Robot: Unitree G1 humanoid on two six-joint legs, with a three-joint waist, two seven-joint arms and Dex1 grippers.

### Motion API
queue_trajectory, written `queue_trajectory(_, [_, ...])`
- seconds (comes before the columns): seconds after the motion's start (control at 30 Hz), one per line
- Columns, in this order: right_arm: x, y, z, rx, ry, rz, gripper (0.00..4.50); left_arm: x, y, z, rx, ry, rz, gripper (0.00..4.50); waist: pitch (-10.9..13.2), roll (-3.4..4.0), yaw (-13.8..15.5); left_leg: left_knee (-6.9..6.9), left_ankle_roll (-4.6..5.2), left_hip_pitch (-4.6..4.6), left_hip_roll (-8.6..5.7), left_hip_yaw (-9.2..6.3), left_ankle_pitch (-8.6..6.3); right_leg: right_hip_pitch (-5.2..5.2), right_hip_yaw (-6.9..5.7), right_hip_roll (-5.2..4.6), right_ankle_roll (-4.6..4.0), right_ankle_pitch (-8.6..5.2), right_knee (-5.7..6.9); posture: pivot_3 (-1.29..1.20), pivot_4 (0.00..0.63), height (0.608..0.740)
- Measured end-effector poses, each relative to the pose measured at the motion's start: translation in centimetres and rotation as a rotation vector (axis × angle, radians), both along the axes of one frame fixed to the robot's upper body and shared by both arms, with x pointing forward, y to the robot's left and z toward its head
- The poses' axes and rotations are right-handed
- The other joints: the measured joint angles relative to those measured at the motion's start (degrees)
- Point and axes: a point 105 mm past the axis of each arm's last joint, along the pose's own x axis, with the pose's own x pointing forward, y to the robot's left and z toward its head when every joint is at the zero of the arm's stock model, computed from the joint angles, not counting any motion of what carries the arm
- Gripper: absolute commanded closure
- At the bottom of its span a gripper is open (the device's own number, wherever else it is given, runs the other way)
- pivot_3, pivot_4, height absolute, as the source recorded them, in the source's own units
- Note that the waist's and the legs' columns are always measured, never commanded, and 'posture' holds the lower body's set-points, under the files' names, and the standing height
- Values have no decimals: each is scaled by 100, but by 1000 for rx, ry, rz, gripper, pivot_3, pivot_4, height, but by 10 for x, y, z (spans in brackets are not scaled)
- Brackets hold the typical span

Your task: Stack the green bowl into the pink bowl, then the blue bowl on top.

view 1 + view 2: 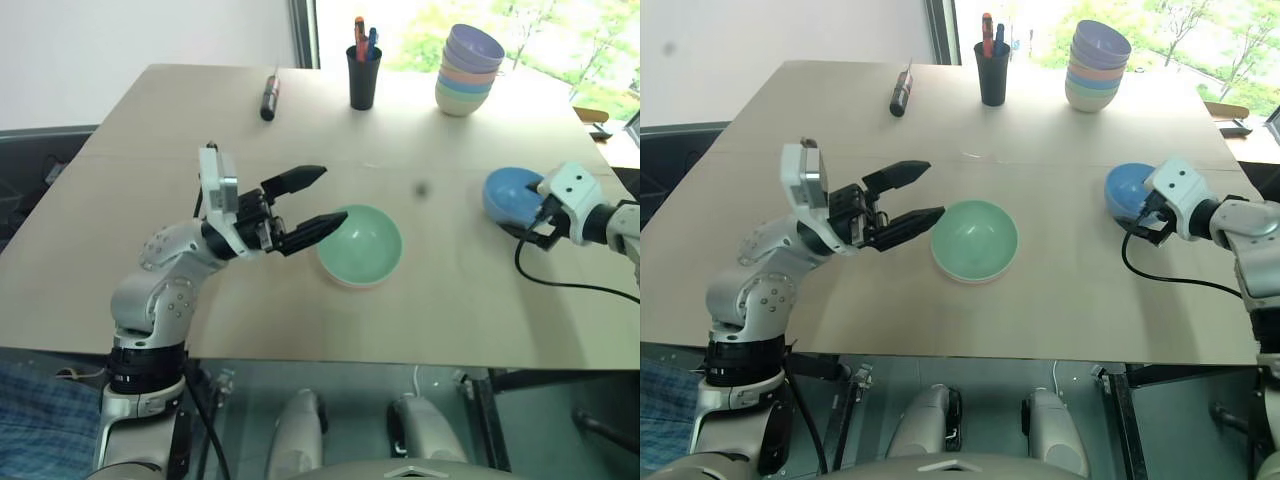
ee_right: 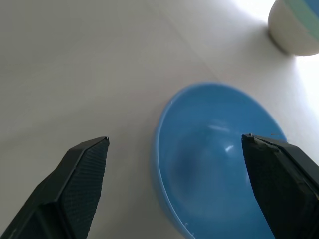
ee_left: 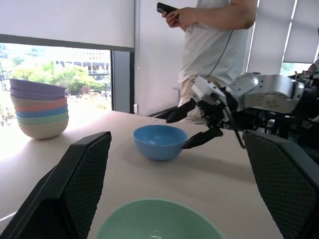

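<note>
Flanking blue bowl [image 1: 512, 195], right gripper [image 2: 174, 144] wide; left gripper [image 1: 318, 198] wide beside green bowl [image 1: 360, 243].

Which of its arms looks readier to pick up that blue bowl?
The right. Its open claw is at the blue bowl on the robot's right side, while the left claw is open beside the green bowl, well away from the blue one.
</note>
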Motion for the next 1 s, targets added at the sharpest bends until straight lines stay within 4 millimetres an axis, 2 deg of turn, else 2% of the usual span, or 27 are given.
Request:
queue_trajectory(0.07, [8, -1, -10, -8, 55, -6, 0, -3, 0, 1, -13, -11, -4, 48, 0, 0, -28, 0, 0, 0, 0, 0, 0, 3, 0, -1, 0, 0, -4, 0, 150, 740])
queue_trajectory(0.13, [11, -5, -24, -27, 119, -13, 528, -6, 0, 1, -22, -16, -5, 0, 0, -1, -27, -2, -3, -3, -1, -2, 2, 3, -2, -2, 0, 0, -9, 0, 150, 740])
queue_trajectory(0.17, [12, -10, -37, -60, 164, -18, 973, -8, 0, 2, -34, -19, -7, 0, 0, 0, -23, -4, -8, -5, -2, -1, 5, 2, -2, -3, 0, 0, -13, 0, 150, 740])
queue_trajectory(0.2, [13, -14, -42, -78, 184, -24, 1120, -9, 0, 1, -38, -19, -6, 0, 1, 1, -23, -4, -12, -6, -3, 0, 7, 2, -1, -4, 0, 0, -14, 0, 150, 740])
queue_trajectory(0.3, [20, -16, -40, -92, 184, -16, 2144, -13, 2, 3, -56, -40, 19, 0, 1, 2, -49, -5, -13, 0, -2, 3, 7, 2, 3, -4, 1, 1, -11, 0, 150, 740])
queue_trajectory(0.33, [21, -17, -40, -88, 189, -17, 2659, -14, 2, 3, -58, -48, 25, 0, 1, 2, -52, -5, -13, 2, -2, 3, 7, 2, 3, -3, 0, 1, -9, 0, 150, 740])
queue_trajectory(0.37, [21, -17, -40, -87, 194, -14, 2835, -15, 3, 4, -62, -54, 32, 0, 1, 2, -52, -5, -13, 3, -1, 3, 7, 2, 3, -2, 0, 1, -8, 0, 150, 740])
queue_trajectory(0.47, [22, -16, -44, -85, 205, 1, 4002, -16, 5, 2, -65, -54, 51, 0, 1, 2, -51, -5, -14, 2, -1, 4, 8, 2, 3, -2, 0, 1, -8, 0, 150, 740])
queue_trajectory(0.5, [24, -14, -39, -91, 180, 12, 4435, -17, 5, 1, -66, -52, 56, 0, 0, 2, -51, -5, -14, 3, -1, 6, 8, 3, 5, -3, 0, 1, -8, 0, 150, 740])
queue_trajectory(0.57, [28, -12, -29, -100, 153, 23, 4474, -17, 6, 2, -70, -59, 62, 0, -2, -1, -51, -4, -13, 6, 0, 3, 7, 6, 2, -2, 0, 1, -8, 0, 150, 740])
queue_trajectory(0.8, [25, -4, -32, -121, 148, 72, 4474, -17, 11, 2, -54, -86, 84, 0, 0, 2, -49, -6, -14, 4, 0, 5, 8, 4, 2, -2, 0, 1, -8, 0, 150, 740])
queue_trajectory(0.9, [21, 18, -18, -121, 116, 159, 4474, -7, 27, -2, -6, -82, 149, 0, 9, 18, -79, -8, -14, 4, 3, 13, 8, -9, 11, 1, 0, 1, 3, 0, 150, 740])
queue_trajectory(1.0, [10, 52, 16, -166, 15, 291, 4474, 3, 49, -3, 45, -91, 235, 0, 14, 26, -74, -10, -13, 3, 4, 12, 7, -12, 8, 1, 0, 0, 6, 0, 150, 740])
